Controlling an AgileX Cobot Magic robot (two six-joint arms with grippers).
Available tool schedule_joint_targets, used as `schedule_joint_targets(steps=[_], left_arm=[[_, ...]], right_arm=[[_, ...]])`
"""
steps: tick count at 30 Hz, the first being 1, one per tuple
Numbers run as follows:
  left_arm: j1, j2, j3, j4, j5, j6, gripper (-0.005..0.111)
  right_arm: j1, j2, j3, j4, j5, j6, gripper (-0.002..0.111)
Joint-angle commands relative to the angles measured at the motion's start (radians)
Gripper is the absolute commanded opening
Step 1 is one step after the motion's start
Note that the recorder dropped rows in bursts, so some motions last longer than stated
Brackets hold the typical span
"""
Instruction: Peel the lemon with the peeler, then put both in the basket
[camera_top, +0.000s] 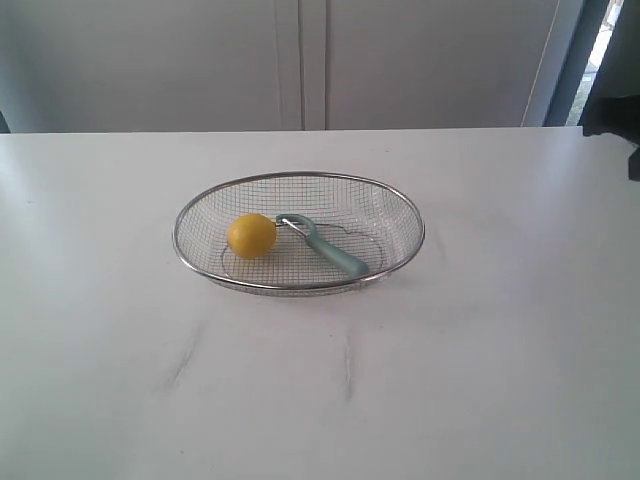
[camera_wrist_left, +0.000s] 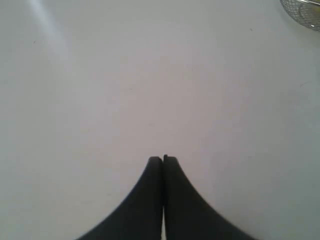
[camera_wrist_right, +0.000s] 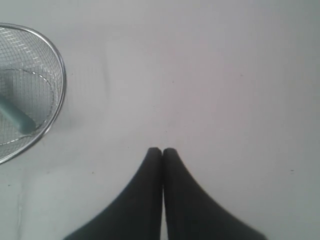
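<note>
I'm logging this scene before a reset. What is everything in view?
lemon: one, yellow, in the basket
peeler: one, teal handle, in the basket, beside the lemon
basket: one, silver mesh, mid-table
table: one, white, under the basket
panels: pale grey, behind the table
left gripper: one, black, shut, above the table
right gripper: one, black, shut, above the table near the basket
</note>
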Motion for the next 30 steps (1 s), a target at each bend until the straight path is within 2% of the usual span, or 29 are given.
schedule_joint_targets(steps=[1, 19, 30], left_arm=[[-0.008, -0.003, 0.006, -0.011, -0.007, -0.006, 0.0], [-0.008, -0.003, 0.006, -0.011, -0.007, -0.006, 0.0], [-0.008, -0.003, 0.006, -0.011, -0.007, -0.006, 0.0]], right_arm=[[-0.007, -0.052, 0.044, 0.0, -0.062, -0.018, 0.0], [-0.007, -0.059, 0.044, 0.0, -0.046, -0.018, 0.0], [-0.007, -0.15, 0.046, -0.017, -0.05, -0.022, 0.0]])
